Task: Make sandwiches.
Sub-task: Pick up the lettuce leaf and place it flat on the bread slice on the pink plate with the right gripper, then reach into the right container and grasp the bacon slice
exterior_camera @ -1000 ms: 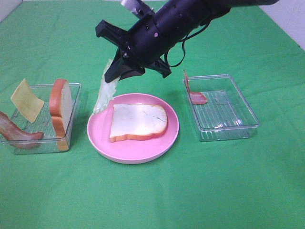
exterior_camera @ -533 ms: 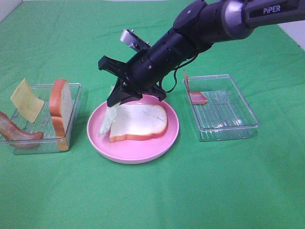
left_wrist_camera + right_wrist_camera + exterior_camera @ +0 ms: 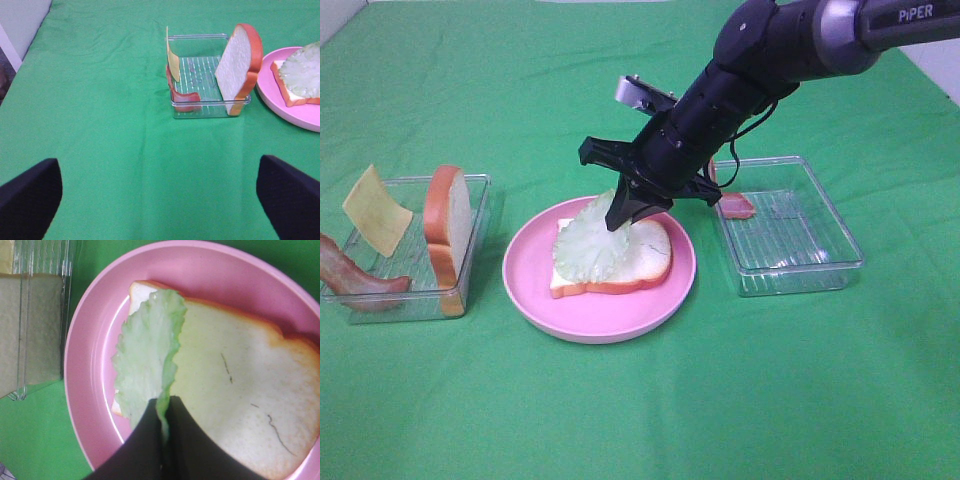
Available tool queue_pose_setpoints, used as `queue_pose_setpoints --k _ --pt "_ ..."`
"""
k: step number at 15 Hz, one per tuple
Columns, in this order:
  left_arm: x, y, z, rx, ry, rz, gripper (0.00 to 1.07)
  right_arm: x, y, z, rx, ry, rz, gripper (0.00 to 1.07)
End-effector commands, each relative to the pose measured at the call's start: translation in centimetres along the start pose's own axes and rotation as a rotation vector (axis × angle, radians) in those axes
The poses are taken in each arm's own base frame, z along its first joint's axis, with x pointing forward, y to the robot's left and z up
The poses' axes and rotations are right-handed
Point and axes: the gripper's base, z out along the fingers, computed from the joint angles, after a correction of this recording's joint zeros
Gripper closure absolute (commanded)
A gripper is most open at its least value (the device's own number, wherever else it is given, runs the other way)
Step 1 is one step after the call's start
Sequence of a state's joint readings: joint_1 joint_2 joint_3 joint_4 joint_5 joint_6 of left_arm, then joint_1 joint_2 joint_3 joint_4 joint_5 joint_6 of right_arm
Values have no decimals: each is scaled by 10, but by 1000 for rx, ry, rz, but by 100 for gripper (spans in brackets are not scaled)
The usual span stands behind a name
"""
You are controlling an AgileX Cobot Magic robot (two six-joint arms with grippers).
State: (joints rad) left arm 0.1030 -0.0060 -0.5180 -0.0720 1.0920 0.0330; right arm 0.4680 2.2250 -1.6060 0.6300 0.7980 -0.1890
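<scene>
The right claw point(image 3: 620, 213) was clenched on the lettuce point(image 3: 588, 238), draped over the bread point(image 3: 645, 258) on the plate point(image 3: 530, 280) — nearly done, I judged. Cheese point(image 3: 377, 208), bacon point(image 3: 355, 278) and second slice point(image 3: 448, 225) stood in the tray point(image 3: 410, 181) at nine o'clock — left claw point(image 3: 160, 200) spread wide, empty

Green cloth point(image 3: 620, 420): pink plate point(image 3: 525, 272), 2 trays point(image 3: 412, 272) point(image 3: 790, 240)

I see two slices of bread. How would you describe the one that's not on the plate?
Find the pink plate on the green cloth, then the clear tray to its left in the overhead view. The bread slice stands on edge at the tray's plate-side end. Unlike the flat slice under lettuce, it is upright and bare, and its tray-mates are yellow cheese and reddish bacon.
</scene>
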Motion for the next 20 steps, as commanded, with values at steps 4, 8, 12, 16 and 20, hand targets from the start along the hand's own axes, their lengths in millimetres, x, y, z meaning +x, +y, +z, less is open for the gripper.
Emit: queue_pose_setpoints --k 4,8,12,16,20 --pt "0 0 -1 -1 -26 1 4 1 4 -8 -4 11 -1 49" --pt "0 0 -1 -1 -26 1 4 3 9 -39 107 -13 -61 18" --pt "0 0 -1 -3 -26 2 4 18 14 -81 261 56 -97 18" --pt "0 0 -1 -4 -26 3 4 2 13 -113 460 42 -138 18" --pt "0 0 -1 -4 -26 3 4 -41 15 -111 522 5 -135 18"
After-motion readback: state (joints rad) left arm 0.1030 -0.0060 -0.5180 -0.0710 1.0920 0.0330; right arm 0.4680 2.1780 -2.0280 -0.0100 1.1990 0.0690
